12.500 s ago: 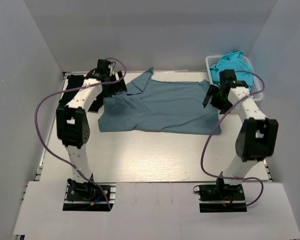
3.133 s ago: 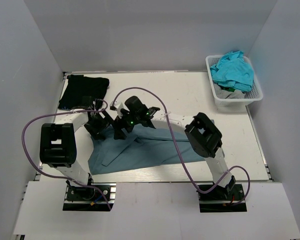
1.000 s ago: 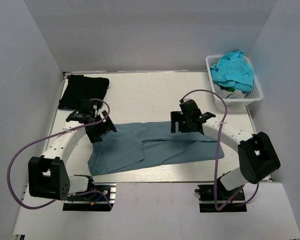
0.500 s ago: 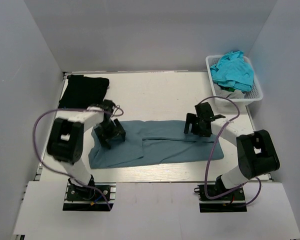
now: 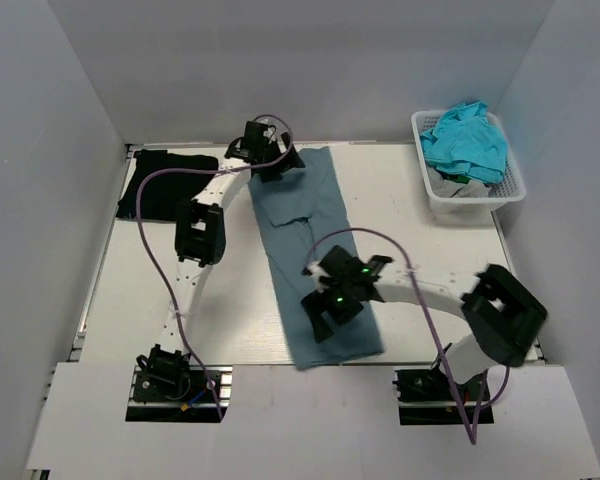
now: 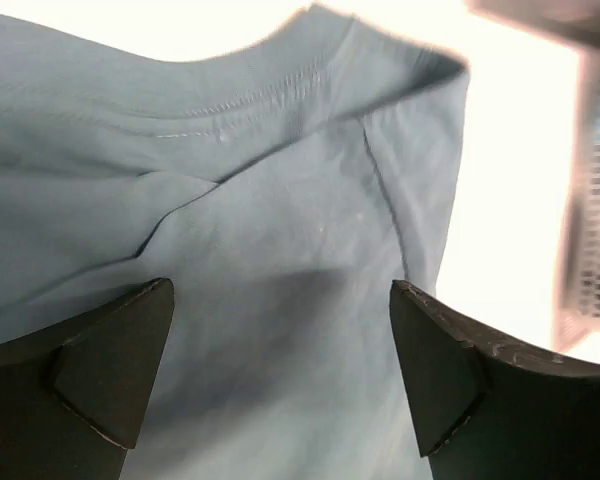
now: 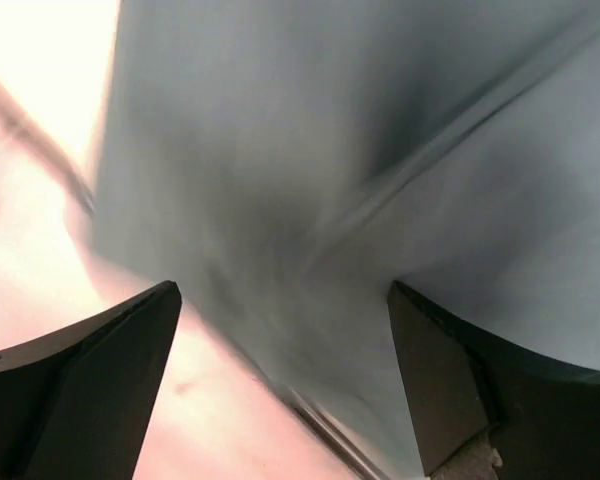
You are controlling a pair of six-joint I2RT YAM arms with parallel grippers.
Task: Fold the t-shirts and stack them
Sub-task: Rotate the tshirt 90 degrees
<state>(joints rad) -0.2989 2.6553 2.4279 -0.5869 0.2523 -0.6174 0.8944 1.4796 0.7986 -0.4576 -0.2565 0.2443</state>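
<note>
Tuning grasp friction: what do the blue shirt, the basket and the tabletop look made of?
Slate-blue t-shirt: soft matte knit cloth, probably cotton jersey; it creases, and the collar shows stitched seams.
Basket: white plastic, judging by its moulded lattice walls.
Table: white, faint wood-like grain, slight sheen; likely laminate, unconfirmed.
</note>
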